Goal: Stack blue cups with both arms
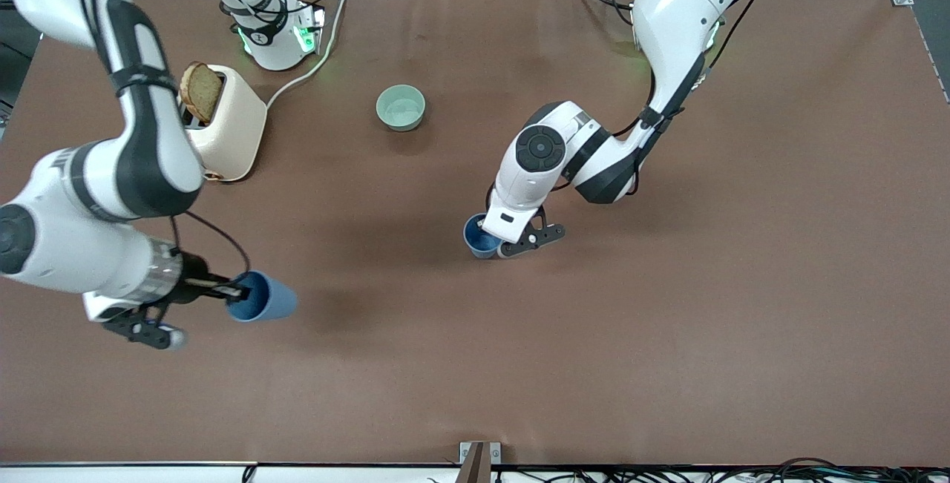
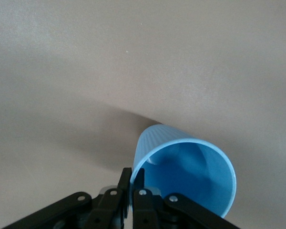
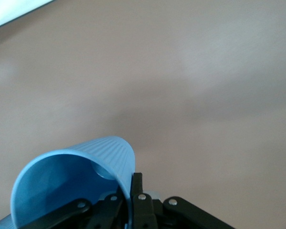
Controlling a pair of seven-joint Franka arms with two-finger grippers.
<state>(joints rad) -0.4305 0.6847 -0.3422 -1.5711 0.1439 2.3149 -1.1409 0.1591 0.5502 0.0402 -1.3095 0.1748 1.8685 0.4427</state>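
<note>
Both cups look gripped, so stacking itself comes next: one cup must be carried over the other and lowered in, mouths lined up.

The right gripper [image 1: 223,291], over bare brown tabletop [image 1: 668,305], pinches the rim of a matte blue tapered plastic cup [image 1: 263,297], held roughly upright.

The left gripper [image 1: 496,240] clamps the second blue cup's [image 1: 479,238] rim wall, low at mid-table.

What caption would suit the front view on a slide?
Each gripper pinches a blue cup's rim: the right gripper holds one aloft, the left gripper holds another.
</note>
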